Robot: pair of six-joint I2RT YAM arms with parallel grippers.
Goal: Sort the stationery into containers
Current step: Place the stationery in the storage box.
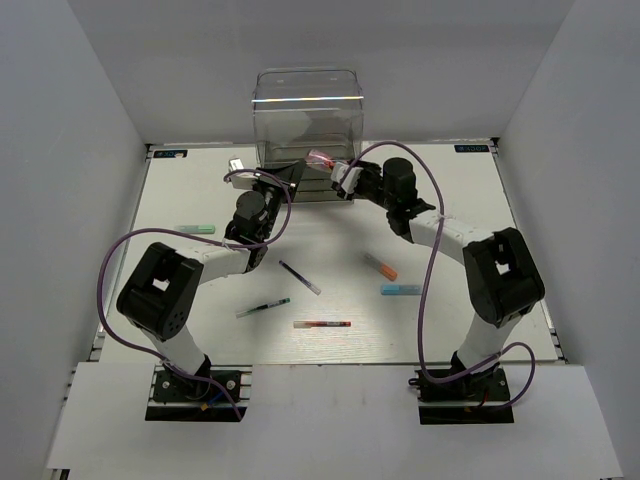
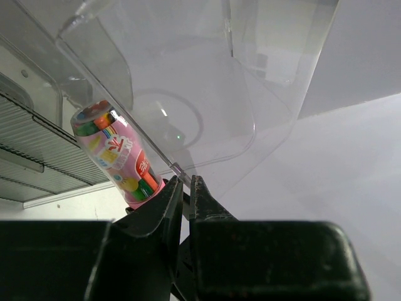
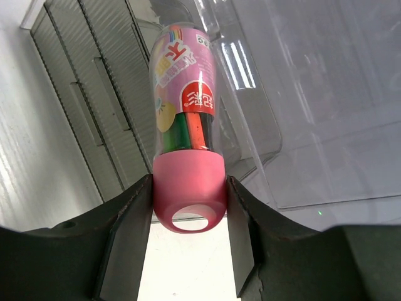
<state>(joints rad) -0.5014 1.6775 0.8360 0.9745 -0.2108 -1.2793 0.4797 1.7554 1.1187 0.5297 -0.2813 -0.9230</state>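
The clear drawer cabinet (image 1: 306,115) stands at the back centre. My left gripper (image 1: 288,178) is shut on the thin edge of the cabinet's raised clear lid (image 2: 188,94); its jaws (image 2: 186,180) pinch the plastic edge. My right gripper (image 1: 343,178) is shut on the pink cap of the fat tube (image 1: 320,158), (image 3: 185,81), holding it at the cabinet's opening under the raised lid. The tube also shows in the left wrist view (image 2: 116,153). My right gripper's jaws (image 3: 190,188) clamp the cap from both sides.
On the table lie a green marker (image 1: 196,229), a dark/white pen (image 1: 299,277), a green/black pen (image 1: 263,308), a red/black pen (image 1: 322,324), an orange marker (image 1: 381,266) and a light-blue marker (image 1: 401,290). White walls enclose the table.
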